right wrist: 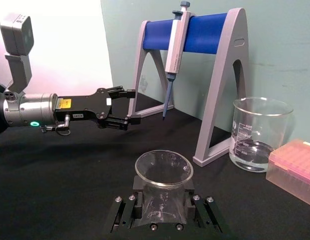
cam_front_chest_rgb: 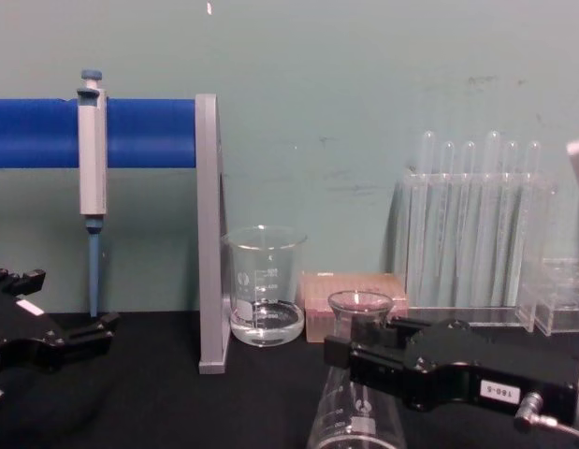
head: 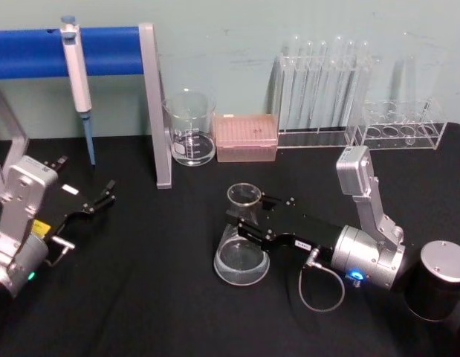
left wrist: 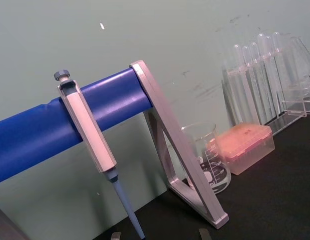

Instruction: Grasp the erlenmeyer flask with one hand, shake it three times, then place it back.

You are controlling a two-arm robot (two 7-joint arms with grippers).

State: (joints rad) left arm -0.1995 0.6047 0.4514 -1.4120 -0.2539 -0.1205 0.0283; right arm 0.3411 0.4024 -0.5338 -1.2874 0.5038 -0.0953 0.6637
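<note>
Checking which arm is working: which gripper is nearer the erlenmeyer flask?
Right. The right gripper grips the neck of the erlenmeyer flask; the left gripper is well off to its left, open.

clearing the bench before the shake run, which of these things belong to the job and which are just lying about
In the job: clear glass conical erlenmeyer flask; black right claw, shut on its neck.
Lying about: straight-sided glass beaker; pink tip box; clear test tubes; grey pipette on the blue-barred stand; black left claw, open, parked at left.
</note>
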